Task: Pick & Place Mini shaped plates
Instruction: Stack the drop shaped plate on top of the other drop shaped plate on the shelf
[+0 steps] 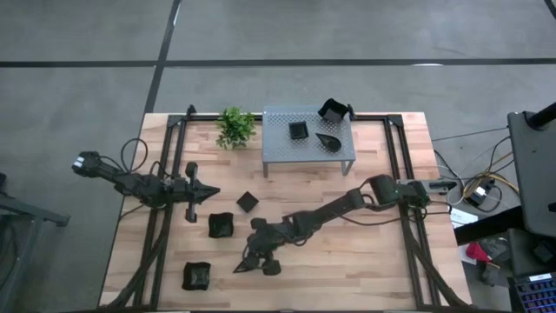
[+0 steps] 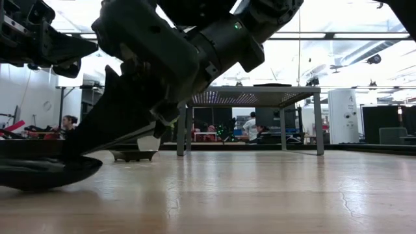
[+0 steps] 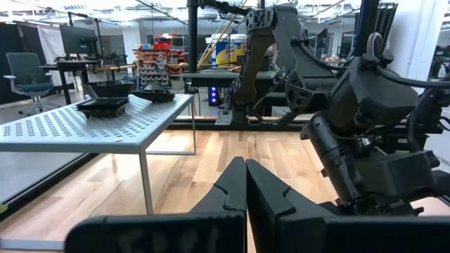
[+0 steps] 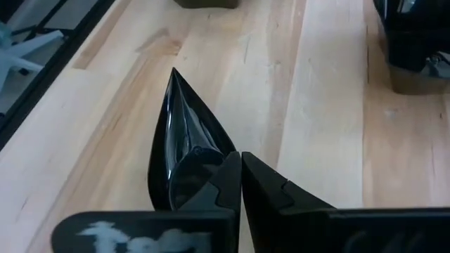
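**Leaf plate pinched at the table's front**

A black leaf-shaped plate (image 4: 184, 147) lies on the wooden table (image 1: 365, 261), its rim pinched between the pressed-together fingers of the right gripper (image 1: 259, 259). Other black plates sit close by: a square one (image 1: 247, 202), a deeper one (image 1: 221, 225) and another near the front edge (image 1: 197, 276). Three more rest on the grey shelf (image 1: 276, 152), beside a green plant (image 1: 234, 127). The left gripper (image 1: 208, 193) hangs shut and empty at the left. No writing is legible.

Glossy black leaf plate (image 4: 184, 144); pale wood-grain table (image 4: 323, 119); perforated grey metal shelf (image 3: 77, 123)
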Action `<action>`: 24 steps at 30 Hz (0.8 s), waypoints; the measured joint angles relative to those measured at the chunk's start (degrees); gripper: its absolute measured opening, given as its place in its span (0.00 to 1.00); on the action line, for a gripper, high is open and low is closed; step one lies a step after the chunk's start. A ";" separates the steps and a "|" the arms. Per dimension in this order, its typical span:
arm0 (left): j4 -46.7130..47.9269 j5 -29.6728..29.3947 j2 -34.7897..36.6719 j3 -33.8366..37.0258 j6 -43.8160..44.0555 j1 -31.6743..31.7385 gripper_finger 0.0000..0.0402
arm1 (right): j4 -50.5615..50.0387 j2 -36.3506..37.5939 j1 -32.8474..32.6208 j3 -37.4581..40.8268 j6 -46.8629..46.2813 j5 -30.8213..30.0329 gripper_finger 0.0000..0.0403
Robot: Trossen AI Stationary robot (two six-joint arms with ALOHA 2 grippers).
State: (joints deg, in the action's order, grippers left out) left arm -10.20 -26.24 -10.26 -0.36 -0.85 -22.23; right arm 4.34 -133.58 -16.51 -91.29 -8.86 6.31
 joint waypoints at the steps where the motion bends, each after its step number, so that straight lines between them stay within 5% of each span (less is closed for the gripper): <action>1: 0.00 0.00 0.00 0.00 0.01 -0.01 0.00 | -0.02 0.04 0.02 0.00 -0.02 0.02 0.02; 24: -0.01 0.00 -0.04 0.00 0.00 0.00 0.00 | -11.13 17.16 0.83 4.23 0.69 -0.26 0.02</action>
State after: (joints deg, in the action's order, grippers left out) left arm -10.21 -26.24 -10.31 -0.36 -0.85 -22.23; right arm -6.79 -116.41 -15.68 -87.06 -8.18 6.04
